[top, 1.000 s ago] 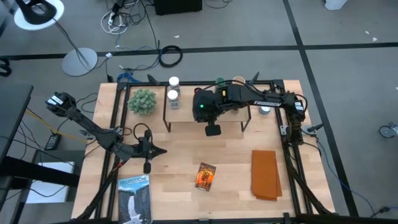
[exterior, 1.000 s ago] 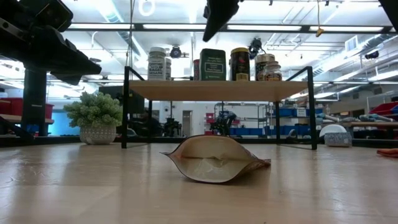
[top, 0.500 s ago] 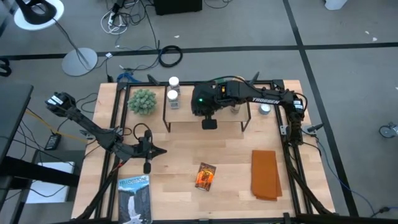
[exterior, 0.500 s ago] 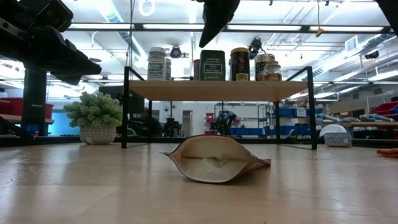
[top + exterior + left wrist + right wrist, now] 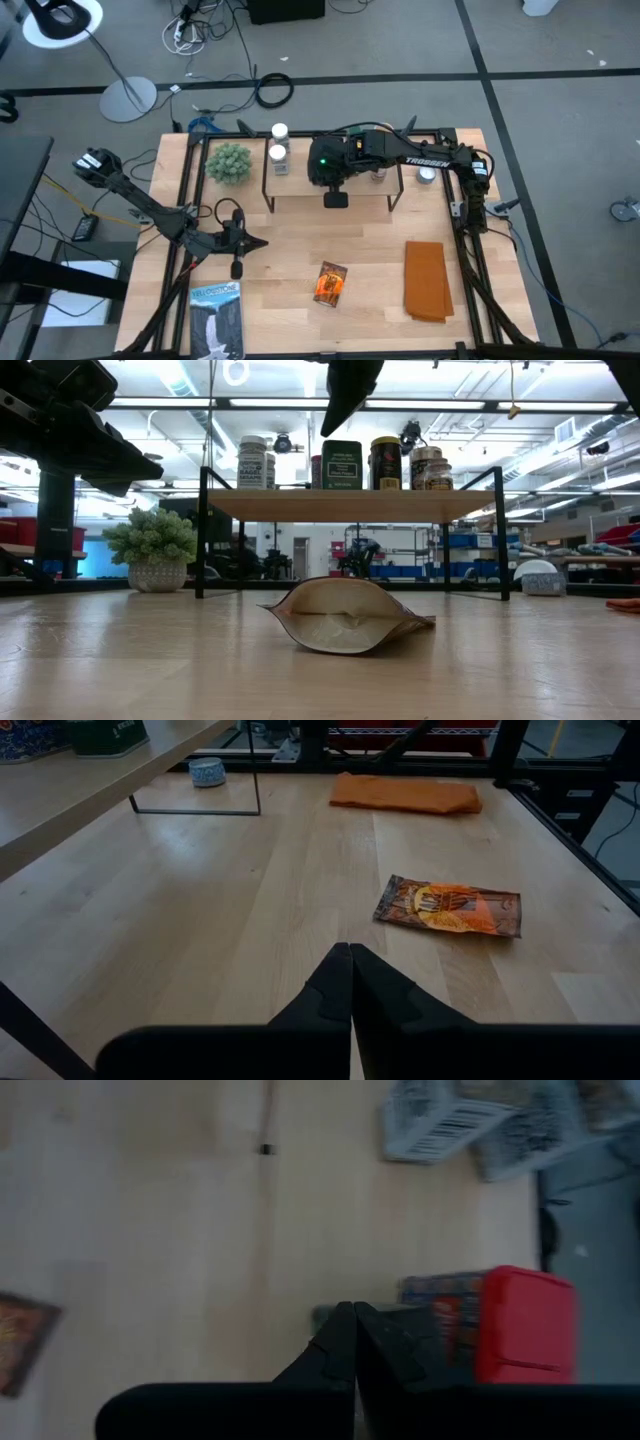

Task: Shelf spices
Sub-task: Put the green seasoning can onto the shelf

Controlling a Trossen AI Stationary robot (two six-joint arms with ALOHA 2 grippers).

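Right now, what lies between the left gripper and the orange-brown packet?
Only bare table: the left wrist view shows plain wood between the left gripper and the packet.

Both arms are matte black throughout, built of slim tubular links joined by bulkier rounded housings. The right arm (image 5: 400,158) carries white "TROSSEN" lettering along its forearm and a lit green indicator on the wrist block (a small square camera module projects below it). The left arm (image 5: 150,210) shows dark cabling along its links. Each claw (image 5: 350,982) ends in two smooth black tapered fingers.
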